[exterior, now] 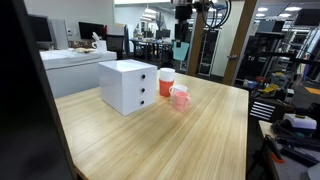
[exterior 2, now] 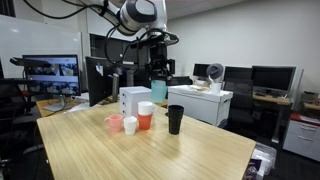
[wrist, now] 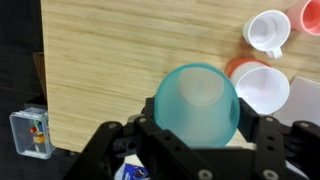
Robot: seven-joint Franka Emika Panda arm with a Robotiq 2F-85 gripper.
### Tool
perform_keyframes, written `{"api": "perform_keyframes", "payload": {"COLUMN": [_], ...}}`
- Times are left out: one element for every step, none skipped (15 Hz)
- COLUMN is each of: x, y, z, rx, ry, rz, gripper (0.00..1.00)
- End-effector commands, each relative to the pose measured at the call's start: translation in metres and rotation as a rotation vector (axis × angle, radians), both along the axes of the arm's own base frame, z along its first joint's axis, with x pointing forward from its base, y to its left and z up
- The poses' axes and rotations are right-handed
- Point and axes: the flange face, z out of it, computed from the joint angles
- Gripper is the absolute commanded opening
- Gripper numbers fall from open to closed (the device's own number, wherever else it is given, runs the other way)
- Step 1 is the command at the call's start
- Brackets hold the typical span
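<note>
Gripper [wrist: 197, 112] is clamped on a teal cup [wrist: 198, 92], held up in the air well above the table [wrist: 120, 60]. In wrist view, w/ the cup as center: orange cup [wrist: 262, 85] at 3 o'clock, white mug [wrist: 268, 33] approx 1, pink mug [wrist: 308, 15] just beyond. White drawer box [exterior: 128, 85] sits right beside the orange one.

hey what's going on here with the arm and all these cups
The robot arm's pincer is clamped around a teal cup and holds it in the air above the wooden table. On the table below stand a white drawer box, an orange cup, a pink cup, a white cup and a black cup. The arm isn't touching any of them.
</note>
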Motion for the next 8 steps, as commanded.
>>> {"api": "perform_keyframes", "payload": {"x": [-0.016,-0.018,-0.018,-0.019,-0.02,-0.021,-0.022,-0.023], "y": [0.006,0.008,0.01,0.012,0.015,0.017,0.02,0.022], "z": [-0.037,-0.05,-0.061,-0.072,-0.084,-0.091,-0.098,-0.105], "rx": [-0.018,-0.023,-0.034,-0.044,-0.06,-0.071,-0.084,-0.097], "ry": [0.011,0.018,0.021,0.026,0.035,0.04,0.048,0.063], "rz": [0.057,0.07,0.082,0.092,0.108,0.121,0.137,0.149], "gripper": [0.52,0.52,0.52,0.52,0.52,0.52,0.52,0.52]}}
